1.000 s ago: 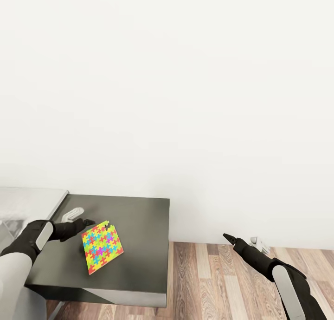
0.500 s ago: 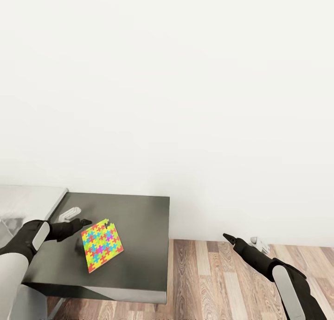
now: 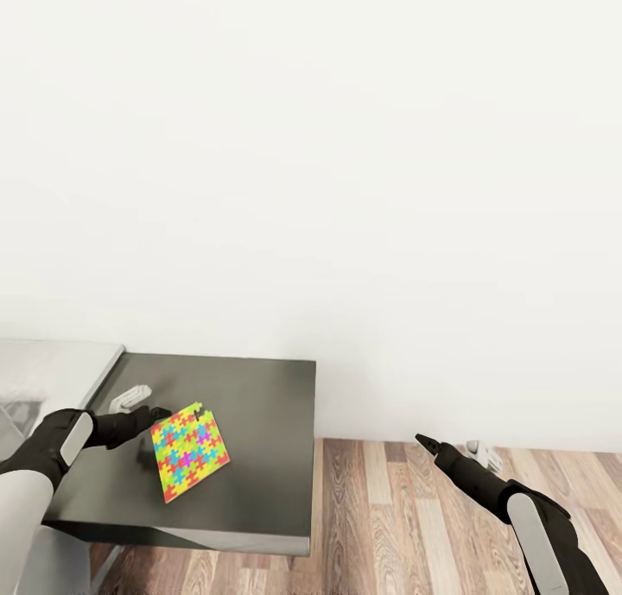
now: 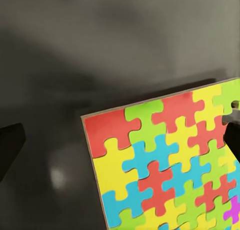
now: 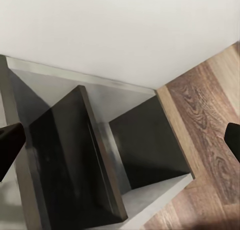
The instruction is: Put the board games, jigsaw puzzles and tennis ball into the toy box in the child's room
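Note:
One jigsaw puzzle (image 3: 188, 451), a bright sheet of yellow, red, blue and green pieces, sits tilted on the lower dark grey top (image 3: 259, 422) of the table, with a shadow beside it. My left gripper (image 3: 162, 414) is open at the sheet's far left corner. In the left wrist view the puzzle (image 4: 165, 165) reaches one fingertip (image 4: 233, 140), while the other fingertip (image 4: 10, 145) stands well clear of it. My right gripper (image 3: 423, 442) hangs open over the wood floor, right of the table. A pale grey edge (image 3: 13, 409) at the far left may be the toy box; I cannot tell.
A small white part of my left hand shows just behind my left gripper. The pale desk top (image 3: 60, 366) adjoins at the left. A white wall rises close behind. Another small white part (image 3: 480, 453), of my right hand, shows by my right gripper.
The whole picture has shifted up slightly, so the camera moved. My left gripper has drawn back a little from the puzzle. The right arm has not moved.

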Motion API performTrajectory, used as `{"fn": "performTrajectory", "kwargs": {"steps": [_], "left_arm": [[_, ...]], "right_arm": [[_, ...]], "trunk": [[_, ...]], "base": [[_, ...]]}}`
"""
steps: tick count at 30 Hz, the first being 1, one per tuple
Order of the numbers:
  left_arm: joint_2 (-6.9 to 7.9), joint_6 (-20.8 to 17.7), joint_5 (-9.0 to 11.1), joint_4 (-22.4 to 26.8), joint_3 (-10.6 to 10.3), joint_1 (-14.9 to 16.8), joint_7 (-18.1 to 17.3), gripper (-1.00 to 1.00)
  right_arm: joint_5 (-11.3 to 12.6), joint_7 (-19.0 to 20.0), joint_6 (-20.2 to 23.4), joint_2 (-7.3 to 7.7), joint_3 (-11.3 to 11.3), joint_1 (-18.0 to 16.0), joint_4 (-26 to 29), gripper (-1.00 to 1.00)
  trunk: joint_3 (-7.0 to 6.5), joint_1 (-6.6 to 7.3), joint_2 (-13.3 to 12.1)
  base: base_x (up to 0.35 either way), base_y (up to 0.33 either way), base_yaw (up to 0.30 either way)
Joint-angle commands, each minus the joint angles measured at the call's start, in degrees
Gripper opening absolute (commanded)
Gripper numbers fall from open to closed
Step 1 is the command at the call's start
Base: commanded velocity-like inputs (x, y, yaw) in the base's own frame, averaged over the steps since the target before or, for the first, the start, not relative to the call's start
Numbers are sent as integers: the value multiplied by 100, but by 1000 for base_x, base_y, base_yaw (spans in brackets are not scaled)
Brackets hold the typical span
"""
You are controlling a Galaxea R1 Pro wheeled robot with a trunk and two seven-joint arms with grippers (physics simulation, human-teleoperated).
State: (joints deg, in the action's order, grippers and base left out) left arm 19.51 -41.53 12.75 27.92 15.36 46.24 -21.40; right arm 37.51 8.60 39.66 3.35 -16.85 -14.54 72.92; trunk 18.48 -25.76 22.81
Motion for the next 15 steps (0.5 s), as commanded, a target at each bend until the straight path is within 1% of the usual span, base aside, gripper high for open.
{"fn": "performTrajectory", "kwargs": {"steps": [1,7,15], "left_arm": [[-4,-40,0,3,29,5,-15,100],[-21,112,4,3,28,0,-38,100],[-47,161,0,3,28,-1,-48,100]], "right_arm": [[-11,28,33,-1,-12,-5,3,100],[-11,28,33,-1,-12,-5,3,100],[-13,34,33,-1,-12,-5,3,100]], "trunk": [[19,-3,11],[74,-3,11],[125,-3,11]], "base": [[0,0,0],[0,0,0],[0,0,0]]}}
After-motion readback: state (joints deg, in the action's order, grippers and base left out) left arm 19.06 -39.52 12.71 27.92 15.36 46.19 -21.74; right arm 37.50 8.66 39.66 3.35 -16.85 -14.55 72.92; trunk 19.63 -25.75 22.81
